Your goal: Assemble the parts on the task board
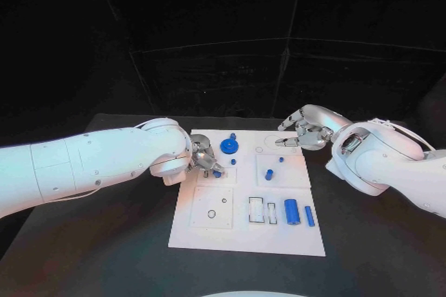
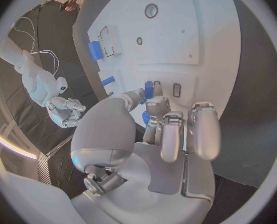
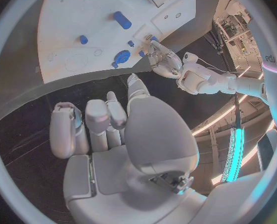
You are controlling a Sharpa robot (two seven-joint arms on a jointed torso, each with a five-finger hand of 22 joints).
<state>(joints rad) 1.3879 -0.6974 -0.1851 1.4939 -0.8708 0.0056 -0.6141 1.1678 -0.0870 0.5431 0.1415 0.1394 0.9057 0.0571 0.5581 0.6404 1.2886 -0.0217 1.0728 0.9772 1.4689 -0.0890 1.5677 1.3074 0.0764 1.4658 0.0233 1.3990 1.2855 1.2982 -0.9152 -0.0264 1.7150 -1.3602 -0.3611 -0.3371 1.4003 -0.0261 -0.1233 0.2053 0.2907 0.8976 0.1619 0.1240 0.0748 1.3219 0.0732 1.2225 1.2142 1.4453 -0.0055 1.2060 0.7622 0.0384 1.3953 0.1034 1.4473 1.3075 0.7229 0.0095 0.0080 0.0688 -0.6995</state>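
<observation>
The task board is a white plate in the middle of the black tabletop, with shallow rectangular recesses and small round holes, and blue parts on it: a round part at the far side, a small peg near the middle, a big cylinder and a thin bar at the near right. The left hand is over the board's left side, its fingers pinching a small blue part. The right hand is above the board's far right corner, fingers loosely apart, holding nothing; tabletop lies bare along both long edges.
</observation>
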